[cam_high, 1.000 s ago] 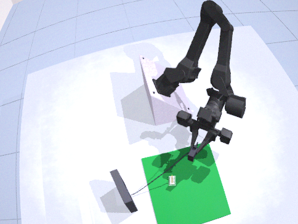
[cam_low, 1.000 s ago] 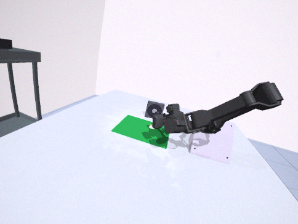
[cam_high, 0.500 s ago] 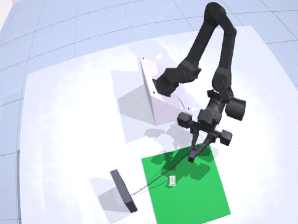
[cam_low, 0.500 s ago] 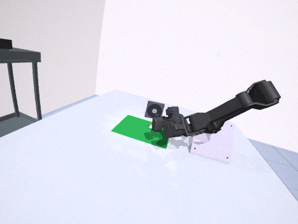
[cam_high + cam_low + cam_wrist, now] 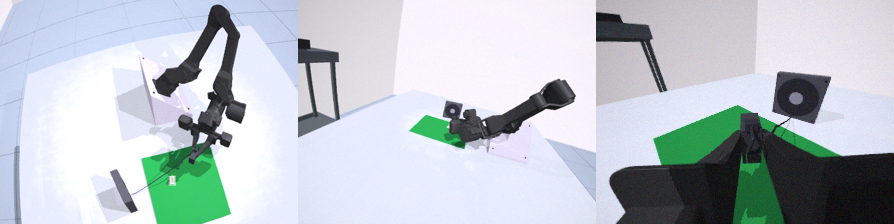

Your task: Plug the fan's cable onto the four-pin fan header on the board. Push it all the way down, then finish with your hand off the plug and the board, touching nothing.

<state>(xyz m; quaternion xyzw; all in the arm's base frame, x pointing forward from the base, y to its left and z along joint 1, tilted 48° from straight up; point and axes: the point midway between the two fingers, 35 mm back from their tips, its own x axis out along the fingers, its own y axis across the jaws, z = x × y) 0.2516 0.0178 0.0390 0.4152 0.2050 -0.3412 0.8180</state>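
Note:
My gripper is shut on the dark fan plug, which sticks out past the fingertips. The plug is over the arm-side part of the green board, apart from the header. The small white four-pin header stands on the board, left of and below the plug in the top view; it cannot be made out in the wrist view. The thin dark cable runs from the plug to the fan. The arm hides the plug in the exterior view.
The fan stands upright beside the board, with the cable crossing over the board's edge. The pale wedge-shaped arm mount stands behind the board. A dark side table stands away from the white work table.

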